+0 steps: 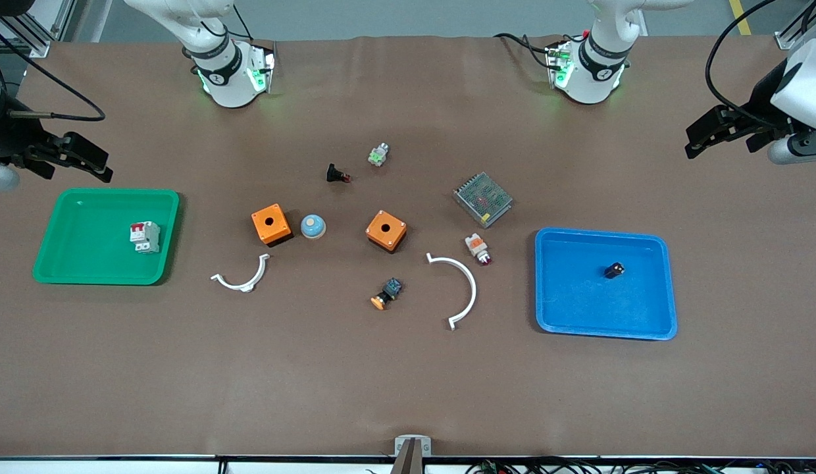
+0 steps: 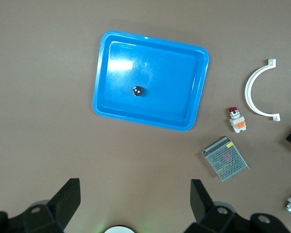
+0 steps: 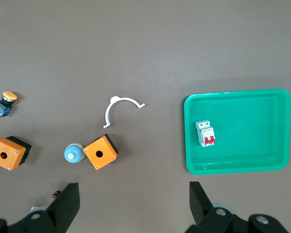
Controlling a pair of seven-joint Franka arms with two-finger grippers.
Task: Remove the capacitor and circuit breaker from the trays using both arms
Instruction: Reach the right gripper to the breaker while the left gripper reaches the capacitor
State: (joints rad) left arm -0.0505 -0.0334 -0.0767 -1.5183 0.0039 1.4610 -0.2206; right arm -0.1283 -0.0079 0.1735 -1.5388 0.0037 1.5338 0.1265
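The capacitor [image 1: 614, 270], a tiny black cylinder, lies in the blue tray [image 1: 651, 322] toward the left arm's end; the left wrist view shows the capacitor [image 2: 137, 91] in that tray [image 2: 106, 104]. The breaker [image 1: 145, 236], white-grey with a red switch end, lies in the green tray [image 1: 72, 263] toward the right arm's end; the right wrist view shows the breaker [image 3: 206, 133] in that tray [image 3: 262, 162]. My left gripper [image 1: 720, 135] is open and empty, raised over bare table above the blue tray's end. My right gripper [image 1: 72, 158] is open and empty, raised over bare table by the green tray.
Between the trays lie two orange boxes [image 1: 271, 224] [image 1: 385, 230], a blue dome button [image 1: 312, 226], two white curved clips [image 1: 242, 279] [image 1: 459, 289], a metal mesh box [image 1: 482, 199], a white-orange indicator [image 1: 478, 248], a black-blue switch [image 1: 388, 293], a black button [image 1: 335, 174] and a small green-lit part [image 1: 378, 155].
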